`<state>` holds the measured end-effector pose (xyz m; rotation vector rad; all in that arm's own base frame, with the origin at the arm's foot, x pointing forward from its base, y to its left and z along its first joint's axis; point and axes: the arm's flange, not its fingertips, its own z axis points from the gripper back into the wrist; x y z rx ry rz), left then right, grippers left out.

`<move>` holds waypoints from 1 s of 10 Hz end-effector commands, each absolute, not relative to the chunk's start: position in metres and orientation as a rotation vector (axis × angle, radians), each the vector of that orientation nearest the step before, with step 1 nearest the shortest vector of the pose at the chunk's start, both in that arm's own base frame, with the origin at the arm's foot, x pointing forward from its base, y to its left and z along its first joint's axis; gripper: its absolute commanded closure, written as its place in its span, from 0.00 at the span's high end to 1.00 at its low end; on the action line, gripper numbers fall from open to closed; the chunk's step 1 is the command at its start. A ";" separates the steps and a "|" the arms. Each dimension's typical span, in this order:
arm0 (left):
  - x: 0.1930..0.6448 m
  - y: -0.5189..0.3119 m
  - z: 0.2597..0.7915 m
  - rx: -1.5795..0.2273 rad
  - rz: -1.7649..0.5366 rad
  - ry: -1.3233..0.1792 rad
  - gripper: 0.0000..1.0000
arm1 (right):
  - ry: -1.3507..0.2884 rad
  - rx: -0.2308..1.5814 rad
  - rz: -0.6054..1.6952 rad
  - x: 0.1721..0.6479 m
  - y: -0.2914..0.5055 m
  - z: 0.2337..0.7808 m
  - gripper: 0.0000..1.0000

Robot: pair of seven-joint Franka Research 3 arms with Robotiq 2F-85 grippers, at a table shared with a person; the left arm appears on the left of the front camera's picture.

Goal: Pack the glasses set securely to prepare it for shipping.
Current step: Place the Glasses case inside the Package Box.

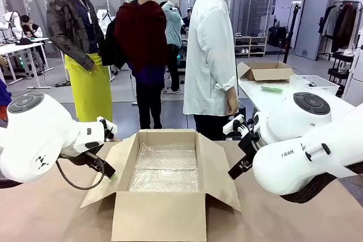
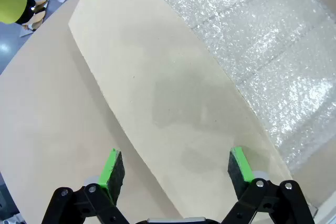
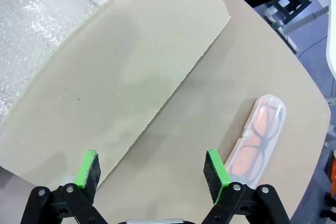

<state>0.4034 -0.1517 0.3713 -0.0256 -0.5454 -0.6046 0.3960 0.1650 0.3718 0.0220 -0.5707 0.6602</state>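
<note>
One case of the glasses set [image 3: 262, 139], pale pink and translucent with dark-framed glasses inside, lies flat on the tan table just beyond my right gripper's right finger. My right gripper [image 3: 155, 170] is open and empty, hovering over the edge of the cardboard box's right flap [image 3: 126, 77]. My left gripper [image 2: 176, 166] is open and empty too, above the left flap [image 2: 157, 77]. In the front view the open box [image 1: 164, 213] stands mid-table between the left gripper [image 1: 110, 175] and the right gripper [image 1: 237, 169]. A bubble wrap sheet [image 1: 165, 168] lines the box's floor.
A person in a white shirt [image 1: 210, 55] stands at the far side of the table, arm hanging down. Behind on the right, a white table [image 1: 255, 97] carries another open carton [image 1: 269, 72] and a small pale green object [image 1: 272, 88]. Bare tabletop [image 2: 42, 129] surrounds the box.
</note>
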 end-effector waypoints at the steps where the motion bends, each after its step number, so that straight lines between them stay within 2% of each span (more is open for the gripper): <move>1: 0.403 -0.152 0.371 -0.026 -0.605 -0.546 1.00 | -0.571 0.022 0.660 0.396 0.165 0.372 1.00; 9: 0.403 -0.152 0.371 -0.026 -0.606 -0.545 1.00 | -0.571 0.021 0.661 0.396 0.165 0.372 1.00; 10: 0.398 -0.148 0.402 -0.016 -0.652 -0.572 1.00 | -0.562 0.019 0.627 0.395 0.162 0.399 1.00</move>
